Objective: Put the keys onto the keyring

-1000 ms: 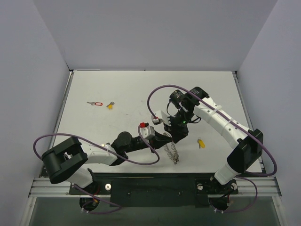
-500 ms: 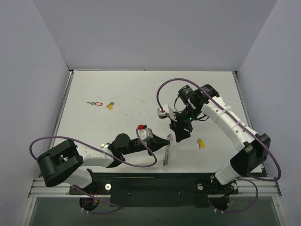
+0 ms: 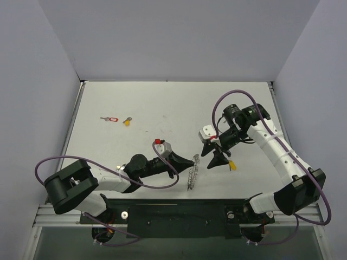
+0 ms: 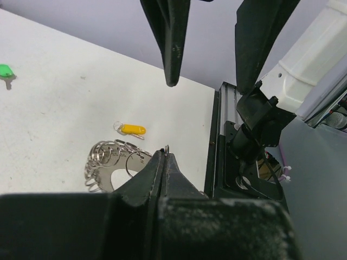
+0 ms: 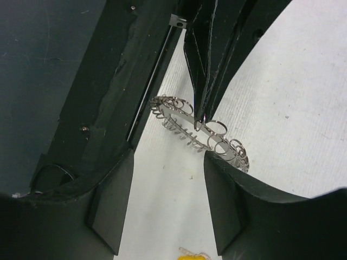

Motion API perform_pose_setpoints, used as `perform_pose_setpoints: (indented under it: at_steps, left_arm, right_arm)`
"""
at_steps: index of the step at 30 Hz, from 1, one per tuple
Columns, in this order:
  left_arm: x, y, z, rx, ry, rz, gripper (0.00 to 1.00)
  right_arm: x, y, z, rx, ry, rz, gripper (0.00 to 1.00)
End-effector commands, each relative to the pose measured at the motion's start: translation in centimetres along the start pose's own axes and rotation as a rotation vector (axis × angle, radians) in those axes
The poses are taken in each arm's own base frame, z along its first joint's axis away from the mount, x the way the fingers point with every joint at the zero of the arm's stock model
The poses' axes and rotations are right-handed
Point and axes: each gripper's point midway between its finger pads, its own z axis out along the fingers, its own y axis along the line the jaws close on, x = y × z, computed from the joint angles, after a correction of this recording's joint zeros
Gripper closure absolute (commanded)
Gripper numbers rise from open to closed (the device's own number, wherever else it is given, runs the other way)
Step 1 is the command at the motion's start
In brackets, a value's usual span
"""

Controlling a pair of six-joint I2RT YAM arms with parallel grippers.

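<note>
The keyring (image 4: 108, 162), a silver loop of many small rings, hangs from my left gripper (image 4: 164, 154), which is shut on one of its rings. From above, the keyring (image 3: 191, 176) droops below the left gripper (image 3: 196, 161). My right gripper (image 3: 214, 160) stands open just right of it, touching nothing. Seen from the right wrist, the keyring (image 5: 191, 123) lies beyond the open right gripper (image 5: 168, 208). One yellow-headed key (image 3: 232, 165) lies on the table by the right gripper. A red-tagged key (image 3: 110, 119) and another yellow key (image 3: 127, 121) lie far left. A green key (image 4: 5, 70) shows in the left wrist view.
The white table (image 3: 162, 108) is walled in by grey panels on three sides. A black rail (image 3: 179, 214) with both arm bases runs along the near edge. Purple cables loop over both arms.
My right gripper has opened, let go of the keyring and risen a little. The left gripper has closed on the keyring and shifted slightly left with it.
</note>
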Motion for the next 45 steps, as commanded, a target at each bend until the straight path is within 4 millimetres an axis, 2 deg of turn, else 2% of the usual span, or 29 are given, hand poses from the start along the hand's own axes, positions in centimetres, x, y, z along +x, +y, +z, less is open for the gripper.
perform_pose_setpoints:
  at_steps: [1,9,15,24,32,40,45]
  left_arm:
    - [-9.4,-3.4,0.1,0.138,-0.361,0.034,1.00]
    - [-10.9,-3.2,0.2,0.114,-0.372,0.007,1.00]
    - [-11.3,-2.9,0.3,0.087,-0.362,0.015,1.00]
    - [-11.9,-3.3,1.0,0.113,-0.375,0.016,1.00]
    - [-12.0,-3.4,1.2,0.125,-0.372,0.016,1.00]
    - [-11.7,-3.3,0.8,0.112,-0.369,0.014,1.00]
    - [-11.6,-3.1,0.8,0.104,-0.367,0.015,1.00]
  right_arm:
    - [-1.5,1.7,0.6,-0.069,-0.109,0.024,0.51]
    - [-1.1,1.1,0.4,-0.057,-0.098,0.150,0.58]
    - [-0.8,-0.4,0.9,-0.002,-0.114,0.236,0.60]
    - [-1.4,-1.3,0.8,0.018,-0.119,0.258,0.62]
    - [-1.5,-1.5,2.0,-0.014,-0.099,0.269,0.63]
    - [-2.0,-1.4,2.0,-0.016,-0.107,0.265,0.74]
    - [-2.0,-1.4,2.1,-0.019,-0.102,0.268,0.89]
